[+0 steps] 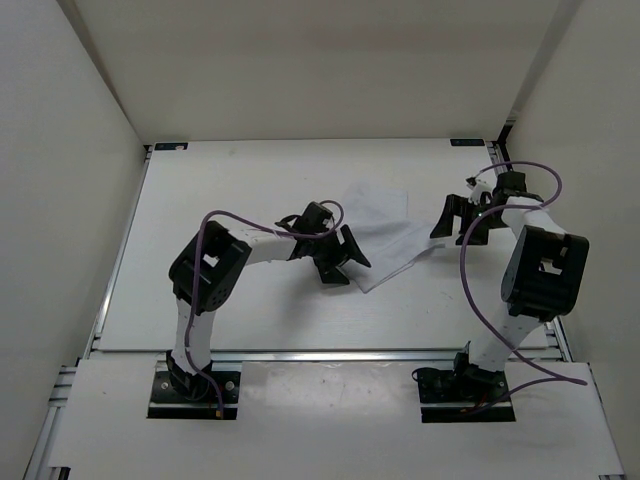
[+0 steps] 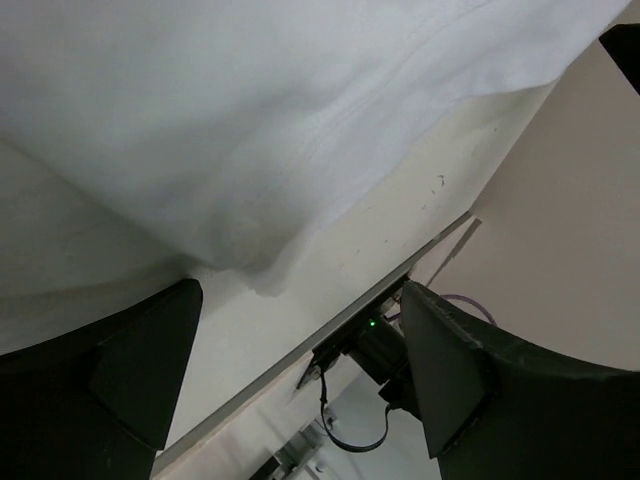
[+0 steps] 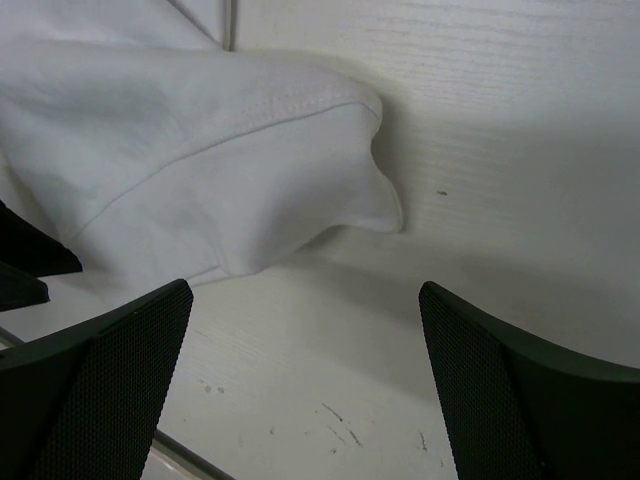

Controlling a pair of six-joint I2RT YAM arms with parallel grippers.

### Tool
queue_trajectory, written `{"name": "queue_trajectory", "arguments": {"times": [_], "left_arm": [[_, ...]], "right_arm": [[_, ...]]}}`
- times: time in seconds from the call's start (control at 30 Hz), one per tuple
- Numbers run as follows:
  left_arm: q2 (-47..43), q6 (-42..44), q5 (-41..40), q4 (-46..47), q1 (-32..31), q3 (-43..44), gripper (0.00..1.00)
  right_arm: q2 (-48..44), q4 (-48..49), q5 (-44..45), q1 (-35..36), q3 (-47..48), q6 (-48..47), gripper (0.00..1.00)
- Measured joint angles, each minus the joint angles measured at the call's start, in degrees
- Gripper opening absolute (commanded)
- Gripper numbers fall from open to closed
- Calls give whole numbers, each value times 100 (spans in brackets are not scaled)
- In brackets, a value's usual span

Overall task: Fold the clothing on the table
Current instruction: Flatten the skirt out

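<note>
The clothing [image 1: 385, 225] is a small white cloth lying rumpled on the table [image 1: 250, 180], right of centre, between the two arms. My left gripper [image 1: 343, 262] sits at its near-left edge, jaws open. In the left wrist view the clothing [image 2: 250, 120] fills the top of the frame, just beyond the open left gripper [image 2: 300, 295], with nothing between the fingers. My right gripper [image 1: 461, 222] stands open just right of the cloth. In the right wrist view a hemmed fold of the clothing [image 3: 180, 160] lies ahead and left of the open right gripper [image 3: 305, 290], over bare table [image 3: 500, 150].
White walls [image 1: 60, 200] close in the table on the left, back and right. A metal rail [image 1: 330, 352] runs along the front edge by the arm bases. Purple cables [image 1: 480, 300] loop off both arms.
</note>
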Motion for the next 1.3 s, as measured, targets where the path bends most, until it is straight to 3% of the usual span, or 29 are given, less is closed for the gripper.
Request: {"name": "queue_trajectory", "arguments": {"times": [0.17, 0.37, 0.47, 0.57, 0.6, 0.87, 0.93, 1.0, 1.07, 1.13, 1.17, 1.2, 1.3], "left_arm": [[-22, 68, 83, -44, 155, -216, 63], [-9, 179, 55, -372, 323, -46, 72], [59, 118, 52, -284, 339, -2, 69], [131, -33, 68, -114, 297, 0, 62], [173, -76, 103, -37, 273, 2, 62], [249, -369, 188, 417, 46, -66, 68], [238, -437, 208, 535, 37, -140, 68], [225, -516, 234, 675, 33, -234, 65], [210, -597, 260, 824, 37, -339, 59], [199, -654, 271, 1021, 35, -494, 12], [201, -745, 269, 1108, 28, -590, 0], [203, -820, 289, 1193, 22, -693, 0], [203, -942, 400, 1366, 31, -929, 0]], "right_arm": [[267, 321, -26, 22, 7, 146, 98], [1150, 234, -472, -138, 546, 365, 78], [1526, 199, -540, -234, 1034, 361, 70], [1725, 205, -647, -302, 1200, 358, 47], [1753, 192, -688, -313, 1202, 378, 44], [1799, 92, -1231, -468, 1152, 400, 59], [1799, 70, -1353, -490, 1073, 378, 55], [1799, 55, -1410, -494, 988, 332, 36], [1799, 50, -1438, -474, 907, 339, 30], [1797, 83, -1432, -409, 820, 369, 17], [1797, 107, -1434, -367, 782, 365, 12], [1797, 125, -1434, -313, 750, 396, 0], [1792, 166, -1502, -184, 754, 472, 0]]}}
